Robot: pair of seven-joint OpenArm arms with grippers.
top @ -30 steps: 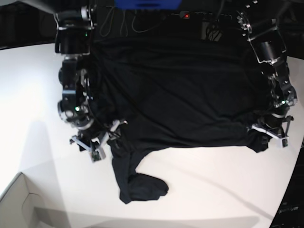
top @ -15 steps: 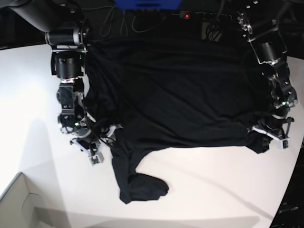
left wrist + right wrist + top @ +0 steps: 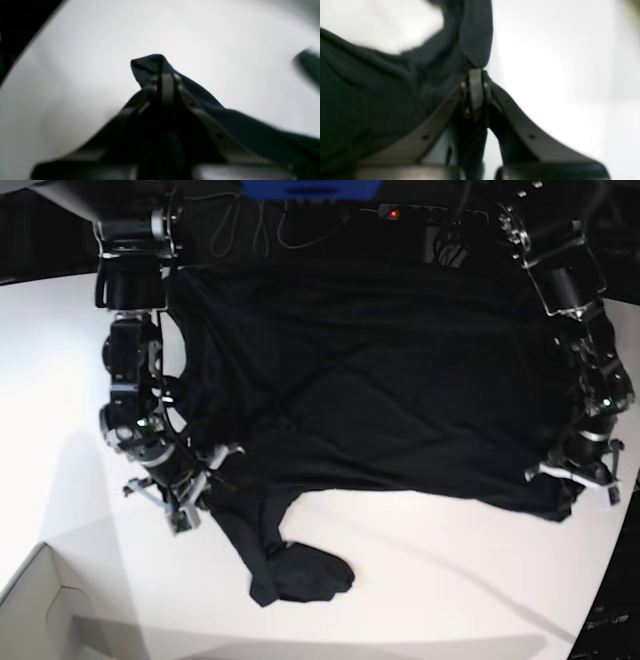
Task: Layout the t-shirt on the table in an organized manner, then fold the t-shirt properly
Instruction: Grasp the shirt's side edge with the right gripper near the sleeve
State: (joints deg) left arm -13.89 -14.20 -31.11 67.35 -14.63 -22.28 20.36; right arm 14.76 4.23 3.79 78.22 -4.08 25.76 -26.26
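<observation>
The t-shirt (image 3: 380,380) is spread across most of the far half of the table (image 3: 430,580), body mostly flat but wrinkly, with one sleeve bunched into a lump hanging down near the front. Both grippers are clamped on cloth: the left gripper (image 3: 163,75) has its jaws pinched tight on a corner of fabric that pokes up past the tips, and the right gripper (image 3: 476,72) is closed on a fold at the other side, jaws fully together. This stuff looks thin, light and floppy, so I'd guess it'll drape and stretch rather than hold any shape, and it could slide out of a shallow pinch. Best grab spots are probably hem corners and shoulder seams, where the cloth is doubled up. Around it: a white cardboard box (image 3: 40,605) corner at the near edge, plus cables (image 3: 300,225) and dark gear along the back. Nothing really blocks the shirt, but that crumpled sleeve needs pulling straight before any folding.
</observation>
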